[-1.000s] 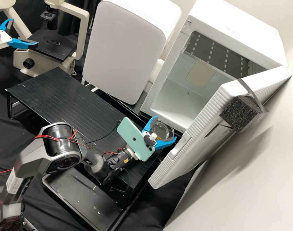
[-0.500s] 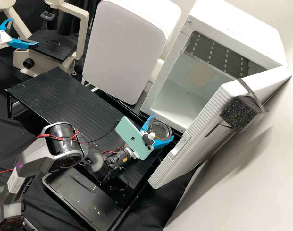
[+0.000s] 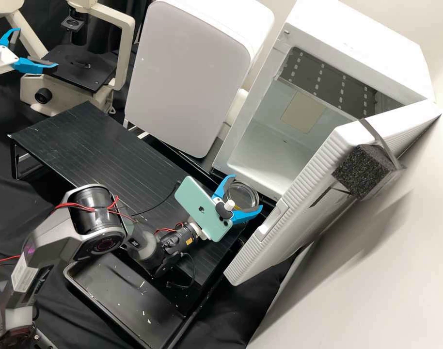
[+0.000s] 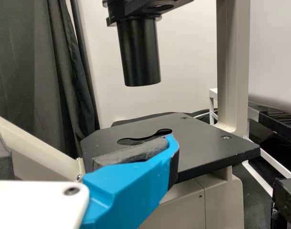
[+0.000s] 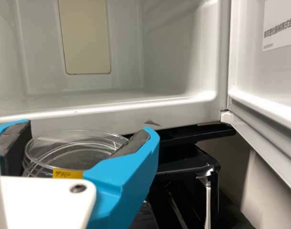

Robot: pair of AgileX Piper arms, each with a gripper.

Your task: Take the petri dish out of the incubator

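Petri dish [image 5: 78, 151], clear with a yellow label [image 5: 68, 173], sits just outside the open white incubator [image 3: 347, 43], clasped between the right gripper's [image 3: 248, 193] 2 blue fingers, which stand about as far apart as the dish is wide. Left gripper [image 3: 36, 48] holds nothing, its 2 fingers spread wide beside the microscope's black stage [image 3: 81, 72].

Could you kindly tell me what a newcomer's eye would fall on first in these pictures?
Probably the big white incubator at the upper right of the high view, its door standing open. Next, just outside its opening, comes the clear petri dish with a yellow label, held between the bright blue fingers of the right hand. The mint-green phone mounted behind that hand also stands out.
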